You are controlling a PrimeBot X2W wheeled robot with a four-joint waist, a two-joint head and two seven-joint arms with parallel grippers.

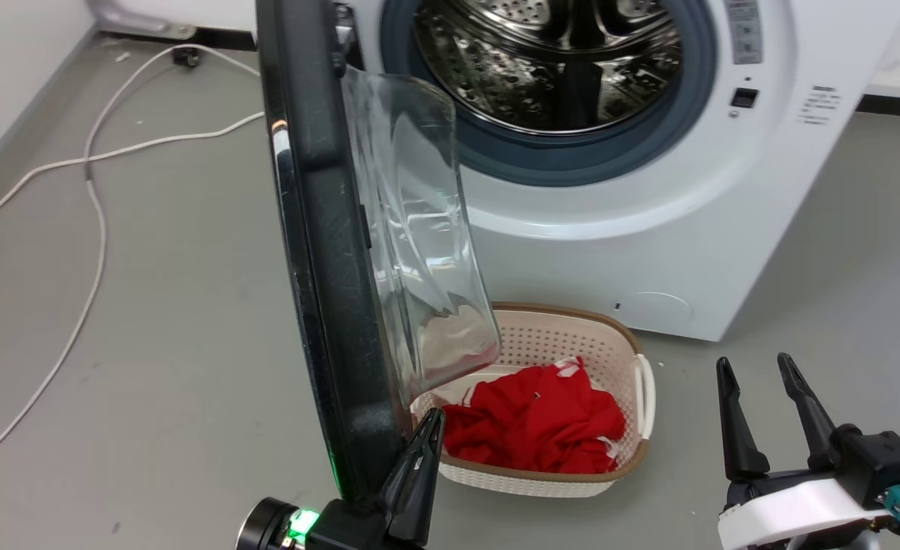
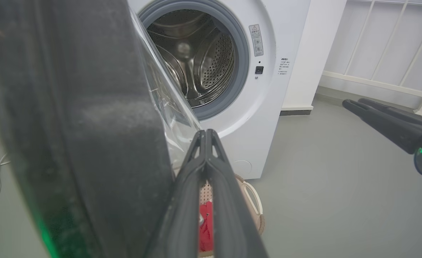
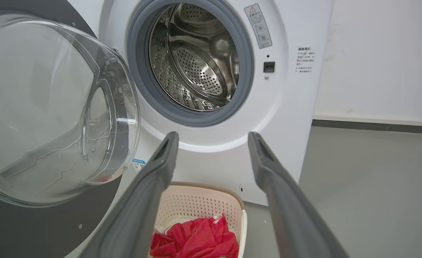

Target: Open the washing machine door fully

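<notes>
A beige perforated basket (image 1: pixel 542 483) holding red cloth (image 1: pixel 534 420) sits near white cables (image 1: pixel 102 229) on grey floor (image 1: pixel 190 344).

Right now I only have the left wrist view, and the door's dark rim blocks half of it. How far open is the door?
Observer: In the head view the washing machine door stands edge-on, roughly square to the front of the washing machine.
Operator: Where along the rim am I?
Observer: The left gripper is shut, at the door's lower rim, on the glass side.
Operator: What's behind the door?
Observer: White cables lie on the floor on its outer side.
</notes>
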